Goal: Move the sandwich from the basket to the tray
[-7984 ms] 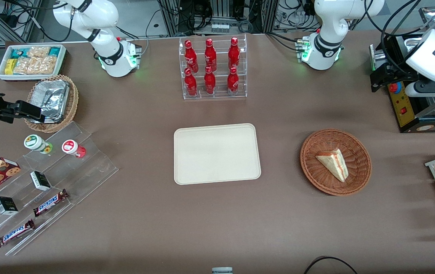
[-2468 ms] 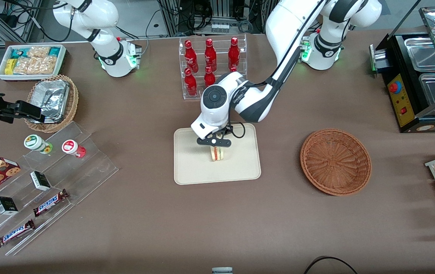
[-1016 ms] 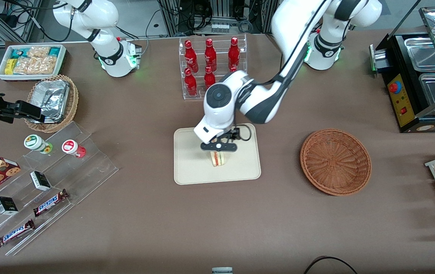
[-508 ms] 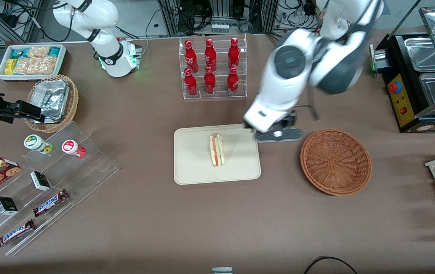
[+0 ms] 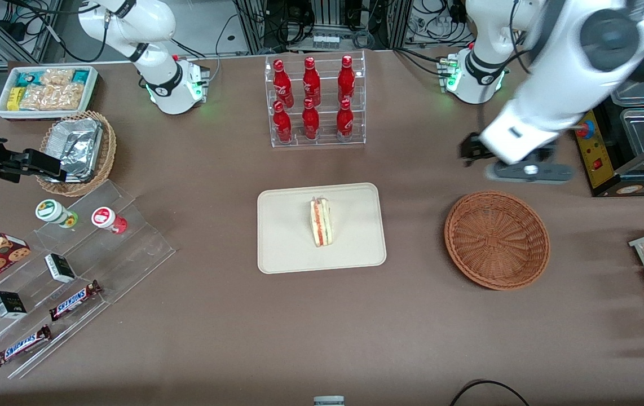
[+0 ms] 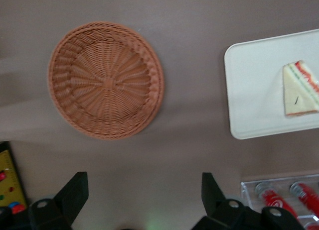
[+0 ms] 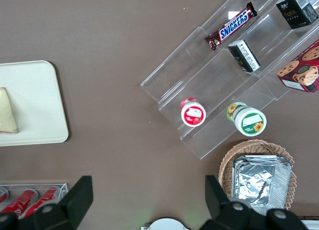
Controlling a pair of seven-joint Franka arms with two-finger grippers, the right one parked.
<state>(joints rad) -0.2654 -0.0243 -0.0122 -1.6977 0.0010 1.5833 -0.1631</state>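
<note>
Hovering above the brown bench (image 5: 198, 316), farther from the front camera than the round reddish-brown woven wicker basket (image 5: 497, 239), the working arm's black two-finger hand (image 6: 144, 202) is holding nothing, its fingers (image 6: 74, 192) standing spread wide apart. Resting on its side near the middle of the flat cream-beige rectangular tray (image 5: 282, 248), the small triangular white-bread sandwich (image 5: 321, 221) is showing its red, orange and green filling layers. Sitting well apart from the tray, toward the working arm's end of the bench, the basket is lying bare inside.

Tool (image 5: 528, 170) raised, fingers spread, empty.
</note>
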